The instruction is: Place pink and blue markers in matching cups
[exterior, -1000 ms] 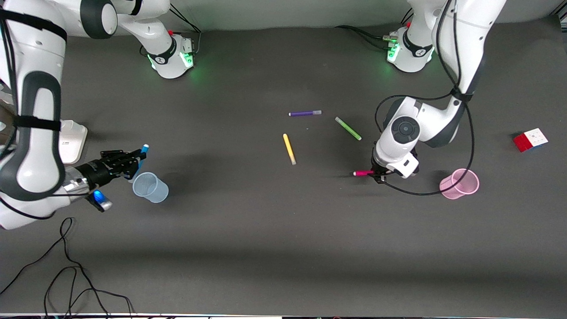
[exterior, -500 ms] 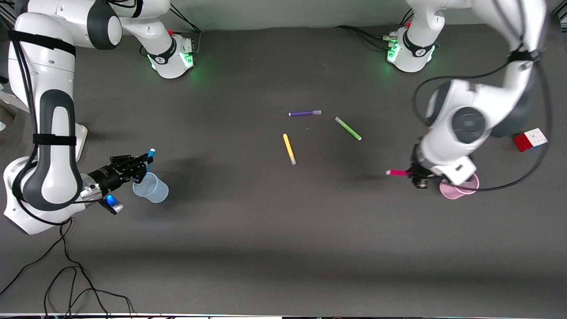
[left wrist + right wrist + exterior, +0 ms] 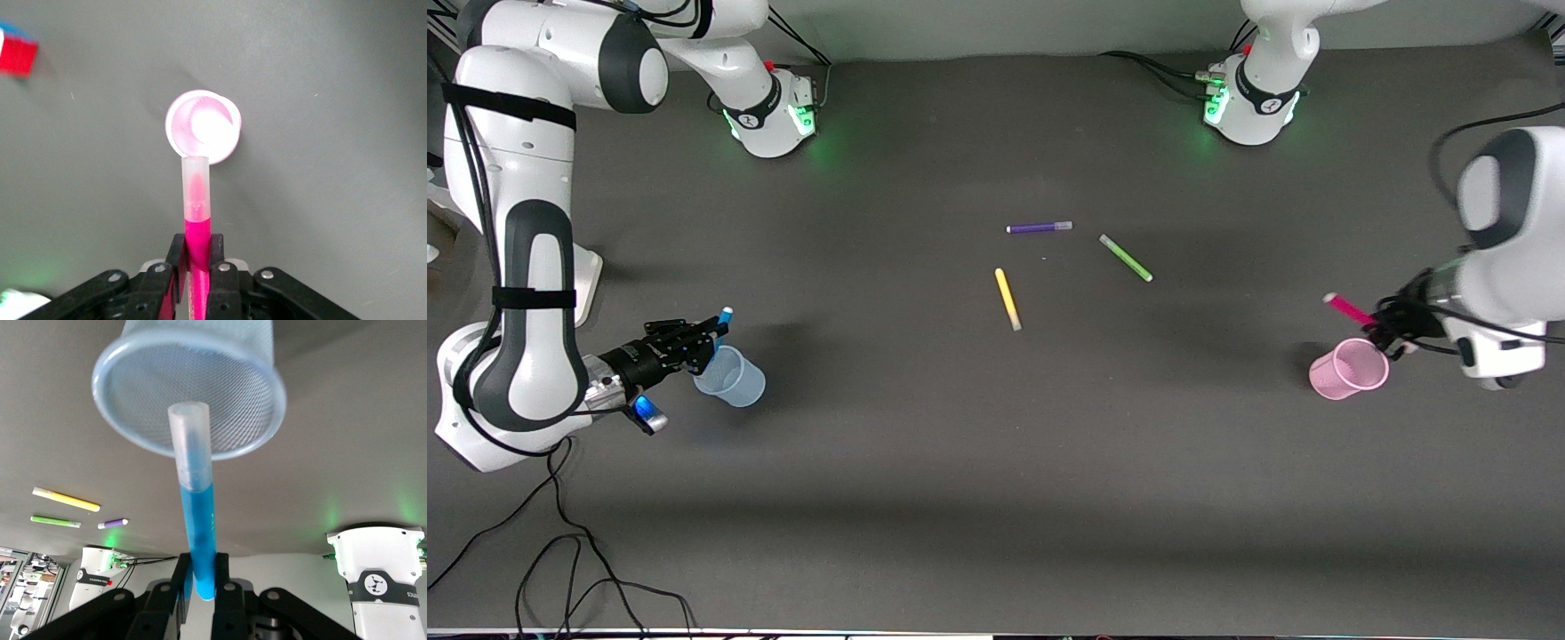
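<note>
My left gripper (image 3: 1392, 324) is shut on the pink marker (image 3: 1347, 309) and holds it in the air beside the pale pink cup (image 3: 1349, 368), toward the left arm's end of the table. In the left wrist view the marker (image 3: 197, 200) points its pale cap at the cup's rim (image 3: 175, 127). My right gripper (image 3: 698, 347) is shut on the blue marker (image 3: 723, 317) beside the pale blue cup (image 3: 731, 376), toward the right arm's end. In the right wrist view the marker (image 3: 193, 500) points into the cup's mouth (image 3: 133, 400).
A purple marker (image 3: 1039, 228), a green marker (image 3: 1126, 258) and a yellow marker (image 3: 1008, 299) lie near the table's middle. A red-and-white cube (image 3: 17, 52) shows in the left wrist view only. Cables (image 3: 560, 551) lie near the front edge at the right arm's end.
My left gripper has carried the pink marker from near the table's middle to the pink cup, and the arm now hides the cube. My right gripper has shifted slightly closer to the blue cup.
</note>
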You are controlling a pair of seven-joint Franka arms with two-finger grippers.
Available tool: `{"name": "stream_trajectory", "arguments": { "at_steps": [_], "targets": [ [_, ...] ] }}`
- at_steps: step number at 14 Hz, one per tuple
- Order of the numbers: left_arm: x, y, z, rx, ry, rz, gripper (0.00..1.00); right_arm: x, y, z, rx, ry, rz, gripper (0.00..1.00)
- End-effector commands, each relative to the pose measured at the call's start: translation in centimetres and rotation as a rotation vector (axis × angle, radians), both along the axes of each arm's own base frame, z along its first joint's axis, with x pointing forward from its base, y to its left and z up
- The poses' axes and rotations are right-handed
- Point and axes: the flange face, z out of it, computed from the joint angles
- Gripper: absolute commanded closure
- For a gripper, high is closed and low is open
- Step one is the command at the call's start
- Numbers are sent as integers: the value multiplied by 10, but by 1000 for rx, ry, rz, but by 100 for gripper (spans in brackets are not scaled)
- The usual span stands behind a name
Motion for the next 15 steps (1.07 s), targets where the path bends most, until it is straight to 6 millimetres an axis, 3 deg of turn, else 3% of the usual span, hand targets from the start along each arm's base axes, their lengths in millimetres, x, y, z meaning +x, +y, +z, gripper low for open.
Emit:
{"name": "stream_trajectory", "arguments": {
  "at_steps": [1,4,9,10,11,12,13,15],
  "targets": [
    [-3,42,2,-83,37,-285,100,6,0,-13,17,-24,-6,100],
    [-6,60,-16,-163,112,-498,100,5,2,-20,20,-18,-7,100],
    [37,69,-50,-255,315,-572,100,10,3,-37,14,-39,-26,100],
    [45,71,-58,-273,341,-567,100,10,4,-43,17,-32,-30,96],
    [51,72,-67,-290,360,-568,100,10,4,-45,19,-28,-30,74],
    [55,72,-77,-301,382,-579,100,11,0,-42,20,-35,-36,35],
    [56,72,-87,-313,399,-583,100,11,-1,-40,20,-38,-38,4],
    [58,72,-109,-329,422,-583,100,13,-1,-32,17,-50,-39,0]
  ]
}}
